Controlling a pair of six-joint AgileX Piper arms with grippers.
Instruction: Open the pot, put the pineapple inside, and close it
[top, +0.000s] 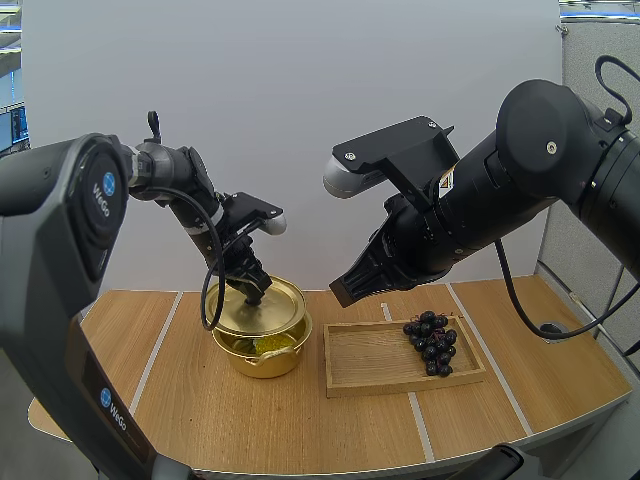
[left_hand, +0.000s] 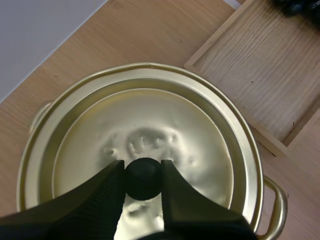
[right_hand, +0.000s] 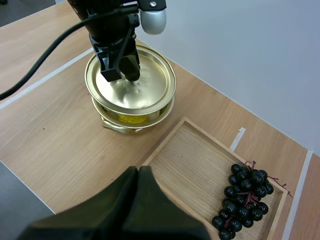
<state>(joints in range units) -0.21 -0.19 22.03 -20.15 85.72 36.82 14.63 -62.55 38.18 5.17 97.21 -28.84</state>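
The left arm (top: 60, 230) and right arm (top: 540, 170) are matte black with rounded joint housings. The left bears round blue logo badges (top: 108, 190) (white lettering); the right shows a small yellow warning label (top: 446, 182) and a silver screw (top: 551, 147).

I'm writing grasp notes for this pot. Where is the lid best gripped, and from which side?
Grip the small black knob at the centre of the lid, coming straight down from above. The lid is otherwise a wide, smooth, shallow disc with no other handle; the knob stands proud and fits between two fingers. The left claw sits that way, one finger on each side of the knob.
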